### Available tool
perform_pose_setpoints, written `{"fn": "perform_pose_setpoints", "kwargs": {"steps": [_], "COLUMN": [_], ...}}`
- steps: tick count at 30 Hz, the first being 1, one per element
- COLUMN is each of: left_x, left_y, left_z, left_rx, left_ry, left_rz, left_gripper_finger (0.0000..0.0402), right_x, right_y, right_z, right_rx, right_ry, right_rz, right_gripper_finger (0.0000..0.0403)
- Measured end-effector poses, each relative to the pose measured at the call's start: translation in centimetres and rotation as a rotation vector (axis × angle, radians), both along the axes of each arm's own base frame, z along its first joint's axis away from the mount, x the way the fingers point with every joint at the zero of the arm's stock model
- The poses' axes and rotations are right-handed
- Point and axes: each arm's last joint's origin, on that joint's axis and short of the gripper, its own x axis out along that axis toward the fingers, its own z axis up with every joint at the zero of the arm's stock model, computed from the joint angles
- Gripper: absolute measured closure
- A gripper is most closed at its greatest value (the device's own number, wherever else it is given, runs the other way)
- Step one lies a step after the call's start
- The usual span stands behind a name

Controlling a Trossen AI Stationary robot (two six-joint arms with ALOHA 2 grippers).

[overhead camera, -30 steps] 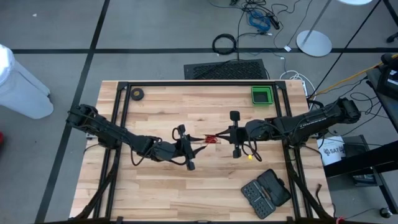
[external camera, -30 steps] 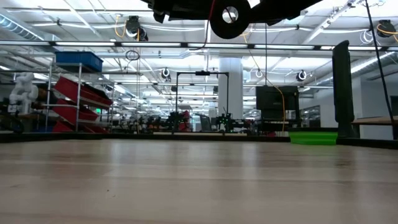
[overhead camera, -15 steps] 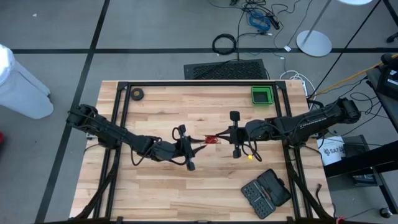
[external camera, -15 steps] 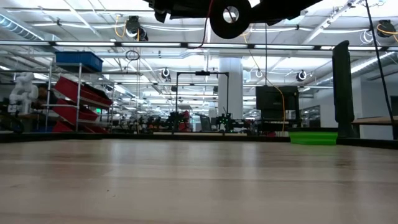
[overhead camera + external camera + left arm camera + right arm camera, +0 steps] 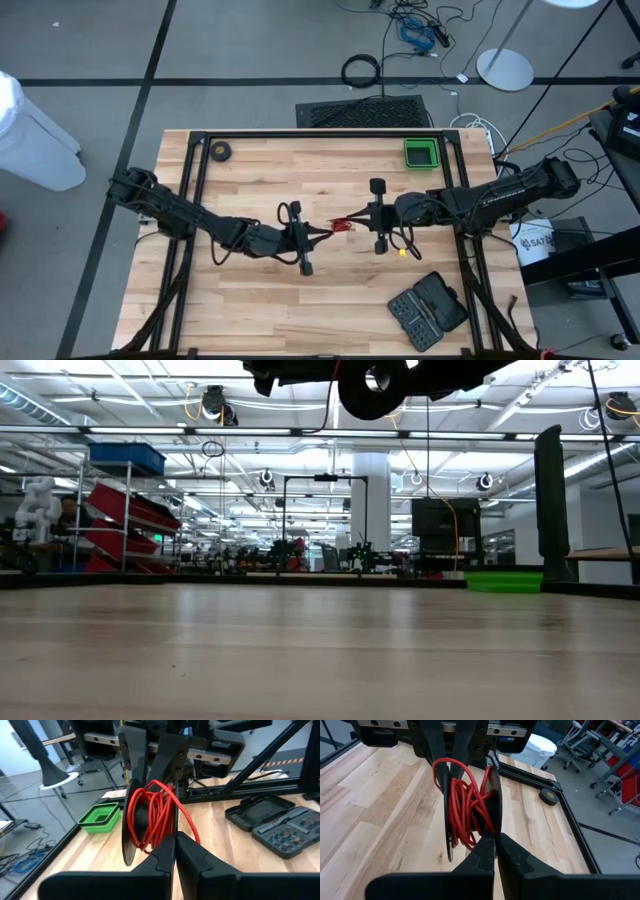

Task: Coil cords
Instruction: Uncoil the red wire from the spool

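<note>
Cord (image 5: 150, 815) reel (image 5: 372, 390) half cropped in low view.

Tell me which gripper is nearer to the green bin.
Right. The right gripper is at mid-table on the bin's side, below the green bin at the far edge. The left gripper sits just beyond it, farther from the bin.
</note>
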Motion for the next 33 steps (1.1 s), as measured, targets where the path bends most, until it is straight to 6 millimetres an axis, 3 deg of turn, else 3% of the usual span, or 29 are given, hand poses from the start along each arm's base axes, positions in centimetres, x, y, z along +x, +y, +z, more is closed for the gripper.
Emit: {"fn": "perform_pose_setpoints", "kwargs": {"steps": [12,22,33], "left_x": [0.01,0.00,-0.02], "left_y": [-0.12,-0.13,-0.12], "left_z": [0.02,0.02,-0.05], "left_rx": [0.001,-0.004,-0.002], "left_ry": [0.000,-0.001,0.006], "left_rz": [-0.032,-0.027,-0.023], "left_gripper_finger": [0.0378,0.0298,0.0299], "right_x": [-0.01,0.00,0.00], "right_y": [0.01,-0.02,-0.02], "right_z": [-0.01,-0.01,-0.02], "right_rx": [0.000,-0.001,-0.001], "right_ry": [0.001,0.001,0.002], "right_rz": [0.002,-0.003,-0.002], "right_gripper_finger": [0.0403,0.0403,0.0403]}}
